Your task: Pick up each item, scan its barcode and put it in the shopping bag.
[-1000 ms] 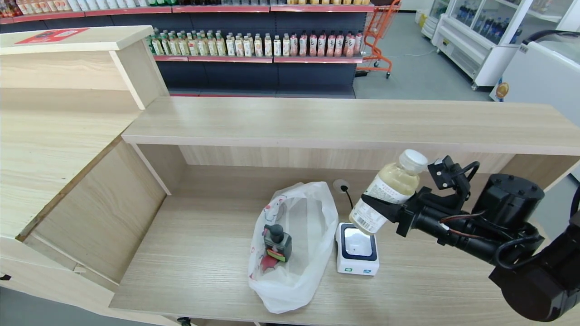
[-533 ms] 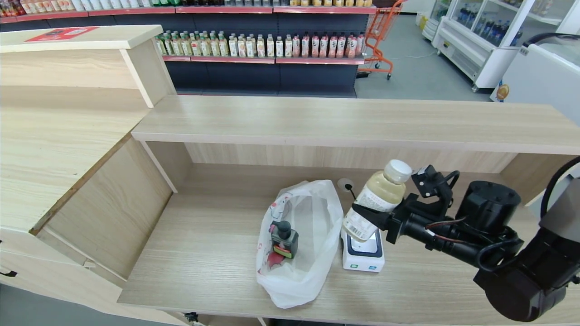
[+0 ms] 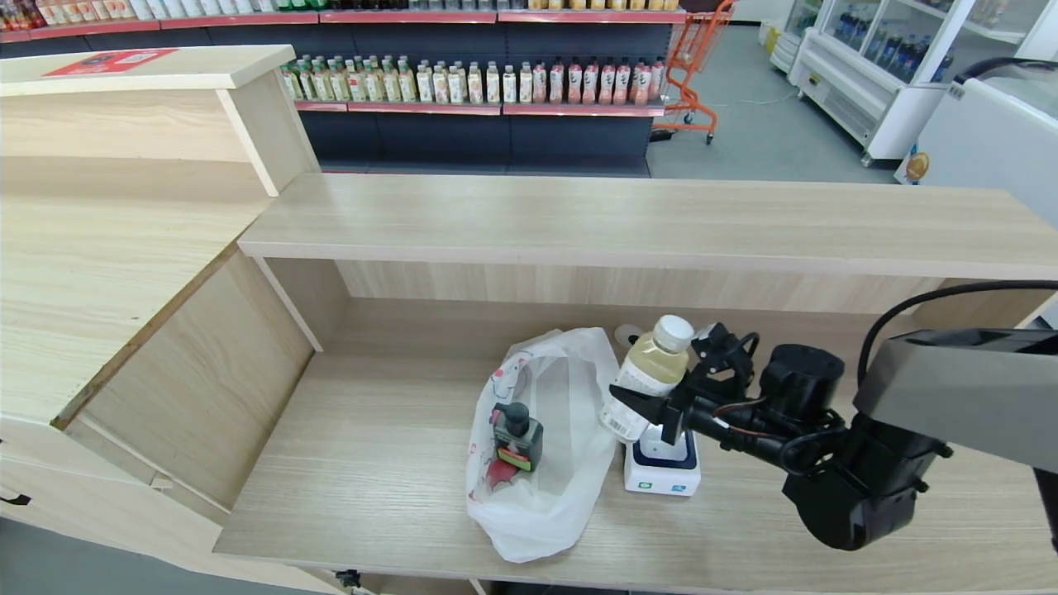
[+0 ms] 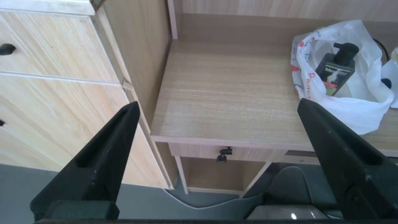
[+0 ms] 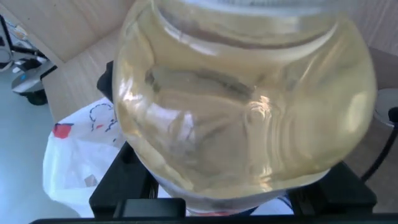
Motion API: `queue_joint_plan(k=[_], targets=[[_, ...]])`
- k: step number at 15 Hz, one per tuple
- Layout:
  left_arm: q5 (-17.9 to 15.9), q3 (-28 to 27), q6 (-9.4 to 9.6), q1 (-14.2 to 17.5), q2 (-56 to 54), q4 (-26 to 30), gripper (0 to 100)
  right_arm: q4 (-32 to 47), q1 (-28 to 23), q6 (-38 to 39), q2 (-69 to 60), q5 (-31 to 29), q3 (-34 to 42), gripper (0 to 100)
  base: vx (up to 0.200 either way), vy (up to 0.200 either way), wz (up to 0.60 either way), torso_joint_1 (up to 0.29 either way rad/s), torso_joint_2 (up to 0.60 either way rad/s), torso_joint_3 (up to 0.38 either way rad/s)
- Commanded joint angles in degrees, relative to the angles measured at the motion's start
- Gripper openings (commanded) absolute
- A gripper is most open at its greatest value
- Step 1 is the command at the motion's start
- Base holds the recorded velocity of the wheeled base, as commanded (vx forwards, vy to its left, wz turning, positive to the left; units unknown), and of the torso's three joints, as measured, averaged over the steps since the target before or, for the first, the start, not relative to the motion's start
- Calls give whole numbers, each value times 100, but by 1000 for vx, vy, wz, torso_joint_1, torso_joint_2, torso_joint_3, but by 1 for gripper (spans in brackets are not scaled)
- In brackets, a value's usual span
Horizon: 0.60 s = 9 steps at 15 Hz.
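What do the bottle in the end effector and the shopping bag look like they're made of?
The bottle: probably clear glossy plastic; pale liquid shows through, with highlights on its shoulder. The shopping bag: thin, translucent white plastic film; crumpled, and the pump bottle inside shows through.

Black right arm (image 3: 839, 487) stretched out low from the robot's right toward its left, wrist roughly level. Its black two-fingered right gripper (image 3: 635, 405) is clamped round the lower body of a tilted clear plastic bottle of pale yellow drink (image 3: 651, 370). Black left gripper (image 4: 217, 162) angled downward, fingers (image 4: 93, 168) spread wide apart.
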Motion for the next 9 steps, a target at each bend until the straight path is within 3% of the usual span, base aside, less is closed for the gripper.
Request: queue_joint_plan(k=[1, 6, 9], targets=[[0, 0, -1, -2, 9, -1, 100, -8, 157, -4, 703, -19, -733, 0, 0, 0, 0, 0, 0, 0], [0, 0, -1, -2, 9, -1, 100, 422, 535, -22, 1415, -54, -2245, 0, 0, 0, 0, 0, 0, 0], [0, 0, -1, -2, 9, -1, 100, 651, 553, -250, 1670, -54, -2693, 0, 0, 0, 0, 0, 0, 0]])
